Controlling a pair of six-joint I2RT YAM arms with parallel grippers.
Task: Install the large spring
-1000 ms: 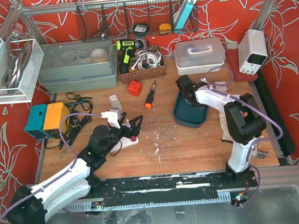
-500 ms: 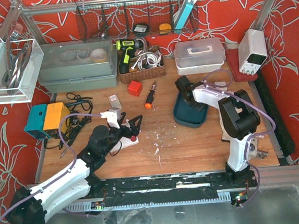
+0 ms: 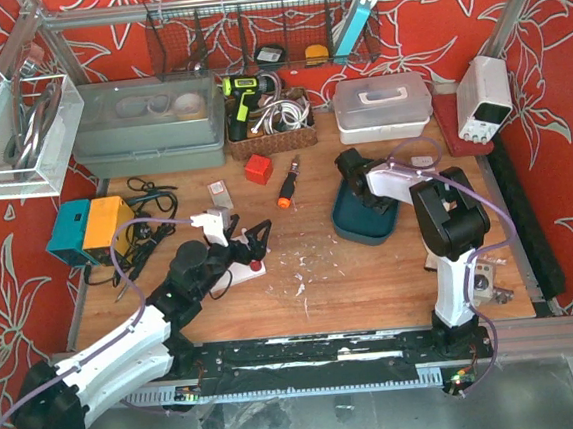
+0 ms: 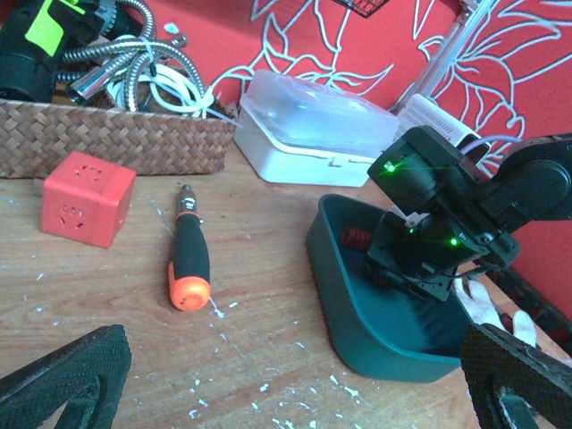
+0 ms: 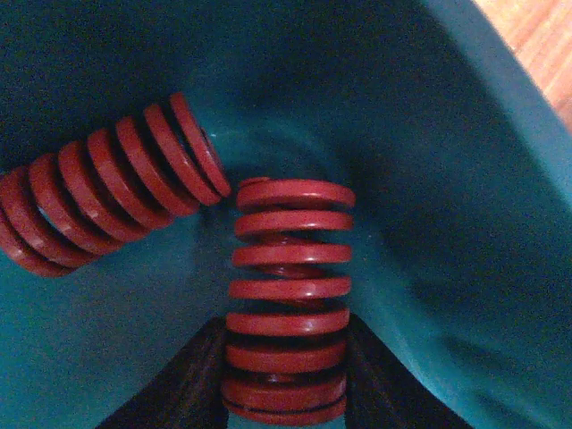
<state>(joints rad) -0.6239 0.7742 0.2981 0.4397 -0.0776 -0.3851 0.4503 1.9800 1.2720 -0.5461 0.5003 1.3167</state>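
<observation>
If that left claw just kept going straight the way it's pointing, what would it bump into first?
The left claw would most likely meet the near wall of the teal bin. The orange-tipped screwdriver lies left of that line. Depth is unclear, so it might touch the wooden table first.

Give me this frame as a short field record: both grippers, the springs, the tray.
right gripper: down in the tray, fingers pressed on both sides of a spring
spring: red coil, between the fingers
second spring: red, loose, lying beside the first
tray: dark teal, holds both springs
left gripper: wide open, over the table, away from the tray
</observation>
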